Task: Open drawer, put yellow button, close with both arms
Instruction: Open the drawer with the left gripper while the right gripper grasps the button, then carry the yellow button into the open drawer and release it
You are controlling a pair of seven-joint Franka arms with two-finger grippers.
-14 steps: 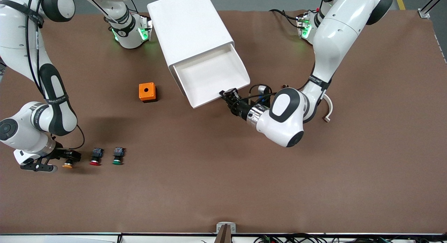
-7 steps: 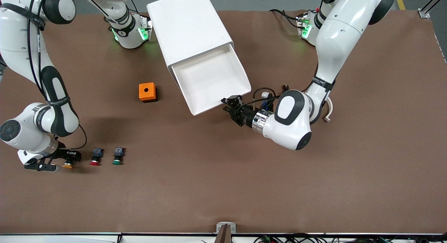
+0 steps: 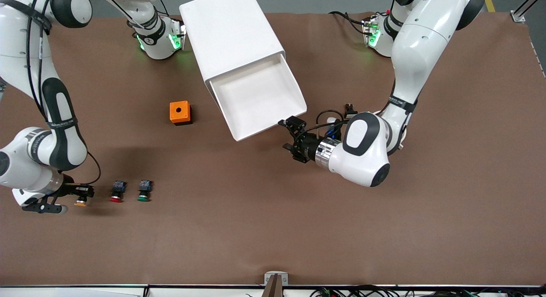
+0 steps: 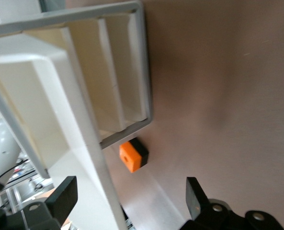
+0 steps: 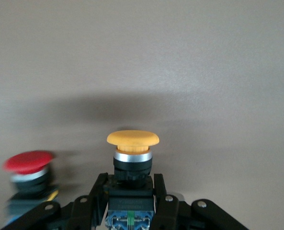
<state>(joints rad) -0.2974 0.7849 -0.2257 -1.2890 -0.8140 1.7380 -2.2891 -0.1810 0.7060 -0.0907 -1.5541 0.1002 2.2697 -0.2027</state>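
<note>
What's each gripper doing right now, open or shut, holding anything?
Left gripper: open, empty, just off the pulled-out drawer.
Right gripper: shut on the yellow button, beside the red button.

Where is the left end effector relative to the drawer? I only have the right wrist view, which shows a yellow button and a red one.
Observer: The left end effector is just off the open drawer's front edge, open and not touching it.
Operator: Is anything in the drawer?
Observer: No, its tray shows bare white.
Operator: Is the yellow button really gripped?
Observer: The right end effector is shut on the yellow button's black body, at the right arm's end of the table.
Operator: Anything else near it?
Observer: A green button sits beside the red button.
</note>
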